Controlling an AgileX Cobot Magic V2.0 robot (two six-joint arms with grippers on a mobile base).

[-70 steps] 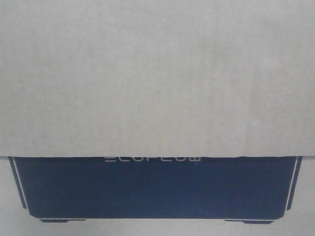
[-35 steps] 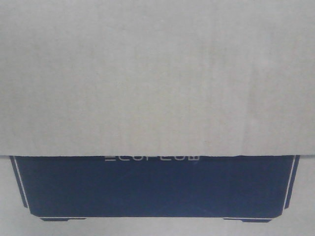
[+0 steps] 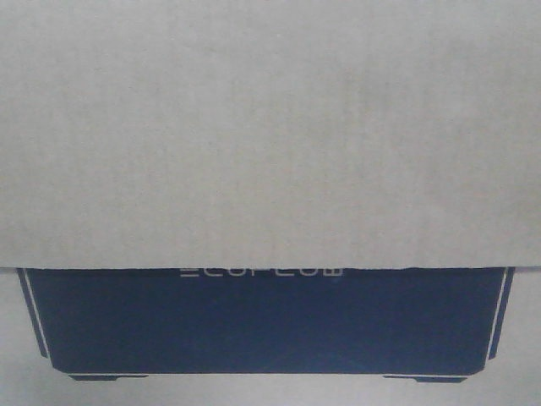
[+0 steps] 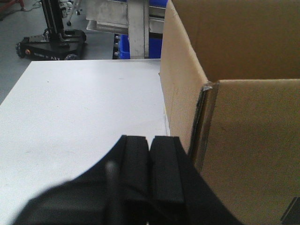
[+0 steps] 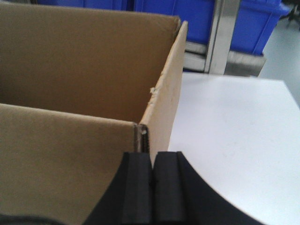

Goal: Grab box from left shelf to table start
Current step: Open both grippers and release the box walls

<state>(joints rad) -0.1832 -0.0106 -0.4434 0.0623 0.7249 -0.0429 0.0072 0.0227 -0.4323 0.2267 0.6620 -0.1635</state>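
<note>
While the box [image 4: 234, 131] sits on the white table [image 4: 84, 117], the left gripper [image 4: 150, 173] rests just outside its left wall, black pads pressed together with nothing between them. Left of that wall, a broad bare stretch of tabletop runs to the table's far edge, beyond which stand a black wheeled base [image 4: 51, 47] on the grey floor, a metal upright [image 4: 137, 28] and blue bins [image 4: 123, 47]. The carton is plain brown corrugated board, open at the top, its raw fluted edge showing at the near left corner, where two walls meet. Seen from the front camera, the box fills the frame: a pale flap across the upper part, below it a navy blue trapezoid print [image 3: 262, 321] with a thin white outline and white lettering half hidden under the flap's edge. At the near right corner, the right gripper [image 5: 152, 187] sits just beside the carton, its pads likewise closed and gripping nothing. Right of it, the table lies smooth and white to its rim, and behind stand a silver post [image 5: 220, 33] and more blue bins.
</note>
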